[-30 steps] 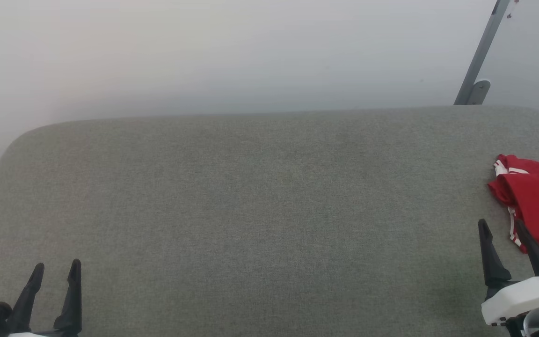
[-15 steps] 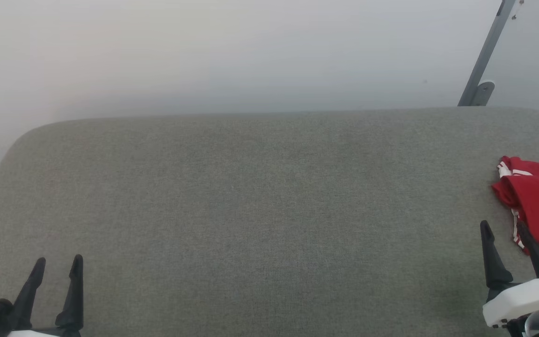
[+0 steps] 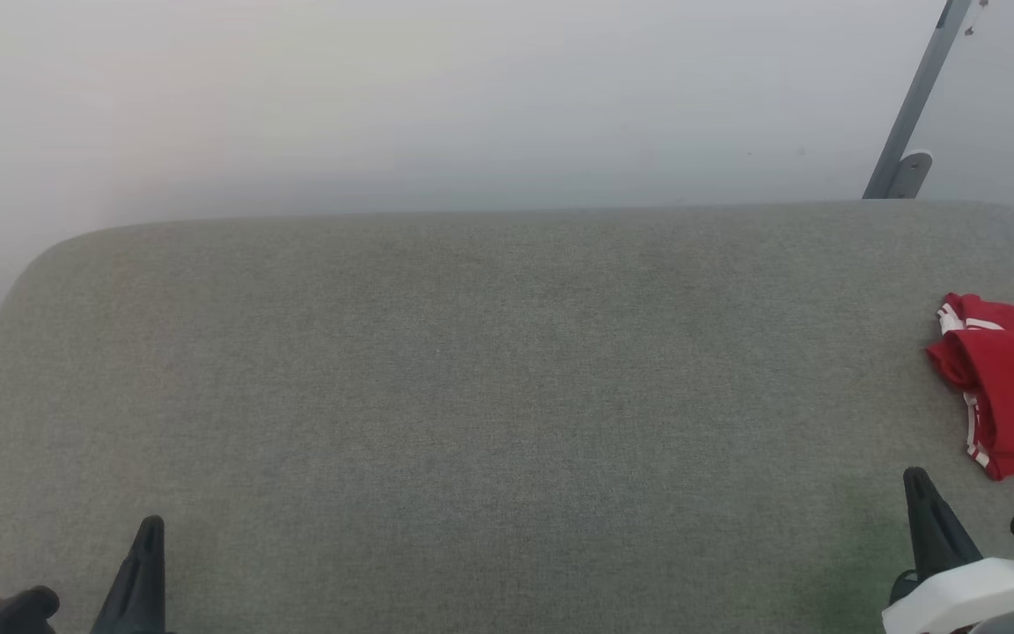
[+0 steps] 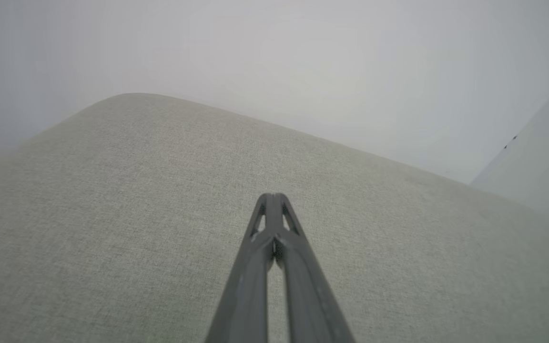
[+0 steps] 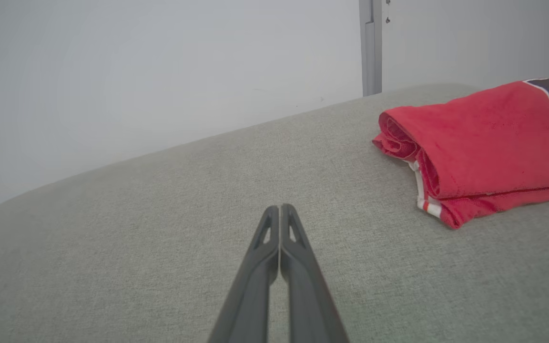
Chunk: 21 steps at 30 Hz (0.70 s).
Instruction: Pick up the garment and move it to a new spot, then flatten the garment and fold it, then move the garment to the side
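Mostly grey fabric surface (image 3: 507,396), pale wall (image 3: 384,106).

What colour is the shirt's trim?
The trim is white with red; clearest in right wrist view.

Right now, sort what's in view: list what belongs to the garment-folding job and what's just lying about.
Job in hand: garment, folded, at the right end of the padded table, the work surface; left gripper, shut; right gripper, shut.
Just there: grey metal post behind the table.
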{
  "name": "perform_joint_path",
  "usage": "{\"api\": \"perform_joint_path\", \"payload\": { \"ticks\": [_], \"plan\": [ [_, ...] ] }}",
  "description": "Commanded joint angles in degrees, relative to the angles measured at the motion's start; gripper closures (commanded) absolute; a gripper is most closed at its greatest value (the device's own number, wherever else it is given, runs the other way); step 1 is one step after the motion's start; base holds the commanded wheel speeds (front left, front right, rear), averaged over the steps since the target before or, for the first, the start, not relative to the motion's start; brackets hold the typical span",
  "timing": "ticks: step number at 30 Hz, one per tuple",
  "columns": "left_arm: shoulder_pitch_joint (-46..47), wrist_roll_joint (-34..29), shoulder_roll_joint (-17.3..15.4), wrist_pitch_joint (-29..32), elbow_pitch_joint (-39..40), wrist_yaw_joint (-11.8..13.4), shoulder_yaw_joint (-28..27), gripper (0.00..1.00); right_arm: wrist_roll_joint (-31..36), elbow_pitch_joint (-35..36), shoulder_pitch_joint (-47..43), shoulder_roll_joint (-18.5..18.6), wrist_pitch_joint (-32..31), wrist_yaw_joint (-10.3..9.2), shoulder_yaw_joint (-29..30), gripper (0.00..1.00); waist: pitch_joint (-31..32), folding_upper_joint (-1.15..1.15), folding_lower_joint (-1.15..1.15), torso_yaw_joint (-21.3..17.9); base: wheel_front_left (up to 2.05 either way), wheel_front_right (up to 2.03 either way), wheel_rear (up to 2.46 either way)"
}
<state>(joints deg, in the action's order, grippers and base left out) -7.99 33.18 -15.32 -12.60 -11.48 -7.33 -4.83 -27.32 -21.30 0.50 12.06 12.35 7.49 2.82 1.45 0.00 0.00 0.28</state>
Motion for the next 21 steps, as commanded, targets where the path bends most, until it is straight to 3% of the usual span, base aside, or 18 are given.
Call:
{"api": "perform_joint_path", "payload": {
  "ticks": [1,21],
  "plan": [
    [1.7,2.3,-0.3,0.6,0.6,0.0,-0.5,1.00,-2.3,1.2,1.7,0.1,-0.6,0.00,0.5,1.00,0.0,0.00,0.00,0.0,0.00,0.00,0.00],
    [5.2,17.3,3.0,5.5,-0.1,-0.1,-0.9,1.00,-18.9,3.0,2.8,-2.3,-5.4,0.00,1.3,1.00,-0.3,0.00,0.00,0.0,0.00,0.00,0.00]
  ]
}}
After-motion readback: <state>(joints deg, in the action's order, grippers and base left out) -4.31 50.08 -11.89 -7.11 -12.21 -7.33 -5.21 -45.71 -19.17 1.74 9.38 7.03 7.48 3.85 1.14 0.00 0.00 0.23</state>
